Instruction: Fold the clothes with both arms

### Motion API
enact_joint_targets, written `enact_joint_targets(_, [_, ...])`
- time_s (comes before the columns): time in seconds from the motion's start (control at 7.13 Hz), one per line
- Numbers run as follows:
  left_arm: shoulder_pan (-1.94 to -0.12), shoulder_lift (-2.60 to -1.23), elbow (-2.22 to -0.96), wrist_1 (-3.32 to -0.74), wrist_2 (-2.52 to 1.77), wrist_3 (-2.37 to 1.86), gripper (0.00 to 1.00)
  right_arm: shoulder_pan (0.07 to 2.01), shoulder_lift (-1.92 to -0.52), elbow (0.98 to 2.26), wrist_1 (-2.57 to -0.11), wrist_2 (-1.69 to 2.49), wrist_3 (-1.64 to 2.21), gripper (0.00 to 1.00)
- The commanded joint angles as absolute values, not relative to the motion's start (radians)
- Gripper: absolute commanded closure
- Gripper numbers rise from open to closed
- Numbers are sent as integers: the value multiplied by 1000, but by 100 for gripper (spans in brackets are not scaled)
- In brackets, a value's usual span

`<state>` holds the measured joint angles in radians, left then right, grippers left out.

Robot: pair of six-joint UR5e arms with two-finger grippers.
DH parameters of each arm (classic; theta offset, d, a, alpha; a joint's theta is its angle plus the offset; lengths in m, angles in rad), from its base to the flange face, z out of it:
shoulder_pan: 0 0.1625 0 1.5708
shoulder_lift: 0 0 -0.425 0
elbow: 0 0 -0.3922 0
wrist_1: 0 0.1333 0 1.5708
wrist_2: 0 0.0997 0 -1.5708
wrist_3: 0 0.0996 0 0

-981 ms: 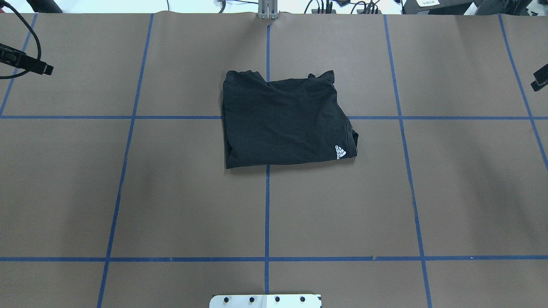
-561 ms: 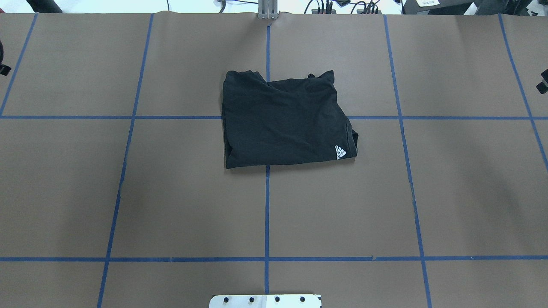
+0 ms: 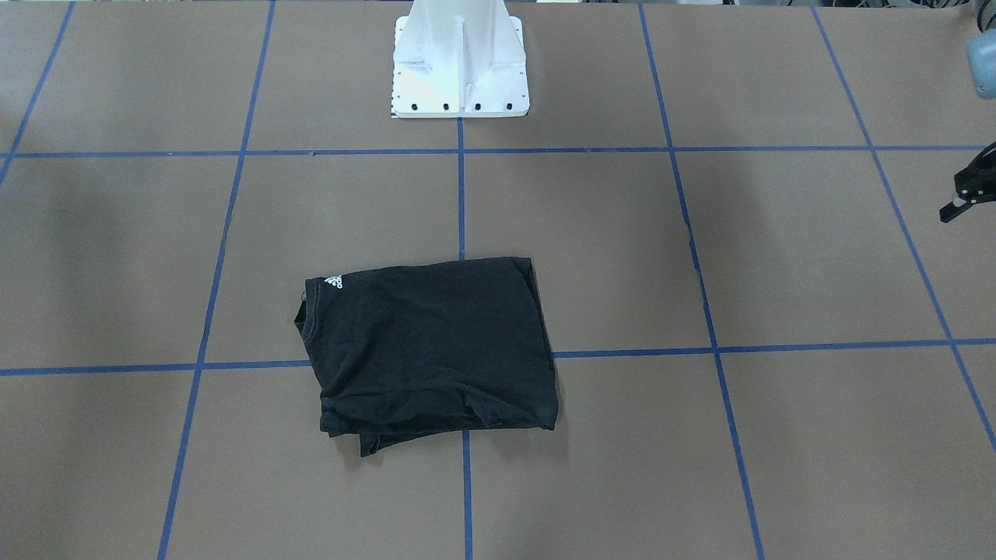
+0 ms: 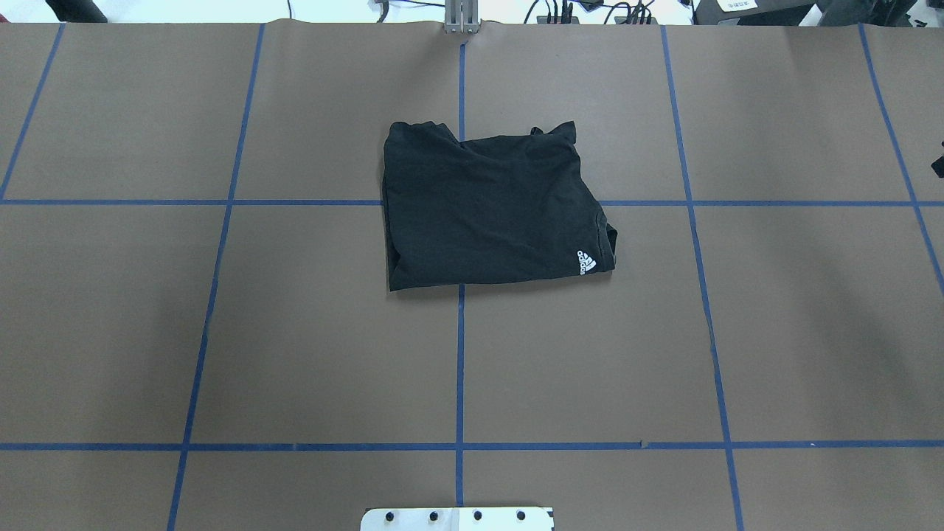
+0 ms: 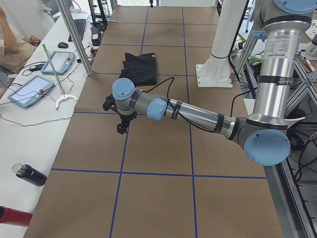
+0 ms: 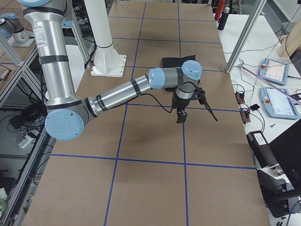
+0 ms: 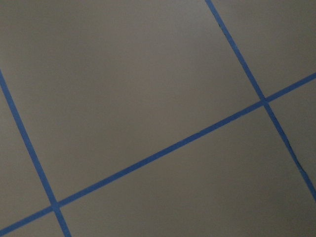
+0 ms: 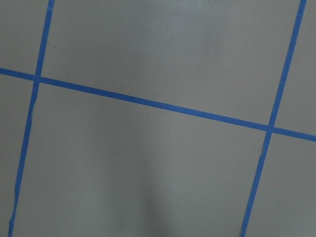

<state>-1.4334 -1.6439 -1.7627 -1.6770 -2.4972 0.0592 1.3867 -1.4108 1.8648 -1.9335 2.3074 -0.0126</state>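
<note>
In the front-facing view the black T-shirt [image 3: 432, 346] lies folded into a rough rectangle on the brown table [image 3: 778, 435], a little toward 7 o'clock from the middle of the picture. Its small white logo [image 3: 333, 281] sits at the packet's 10 o'clock corner, and the white pedestal [image 3: 459, 70] stands at 12 o'clock. Only a black fragment of the left gripper [image 3: 963, 196] shows at the 3 o'clock edge, well apart from the cloth. How far its fingers are spread cannot be told, though the shirt plainly is not in it. From overhead the packet sits toward 12 o'clock of centre with the logo at its 4 o'clock corner. The right gripper [image 4: 939, 166] is a mere sliver at the 3 o'clock edge, so its opening cannot be told either. The left-end view shows the left arm [image 5: 198, 116] stretched high over the table, the shirt far beyond it at 12 o'clock. The right-end view shows the right arm [image 6: 117, 96] reaching out likewise, its gripper clear of the garment. Both wrist cameras see only brown cover and blue tape lines [image 7: 163, 153], with no fingers and no cloth. The fold looks essentially done. The likely trouble is disturbing it, since the layers are loose, with an uneven flap poking out at the edge farthest from the pedestal. A returning finger that caught only the top layer would peel the stack open. A low sweep could also snag the cover.
</note>
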Motion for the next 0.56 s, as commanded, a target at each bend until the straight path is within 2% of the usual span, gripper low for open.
enact_joint_targets(0.0, [-1465,-1643,-1755,-1722,-2449,58,1,1385,-1404,1856,-1931,2254,-18,0])
enact_joint_targets(0.42, [-1523,-1663,-1790,-1740,-2437,55,1,1388,-1380,1862,-1933,2264,-5,0])
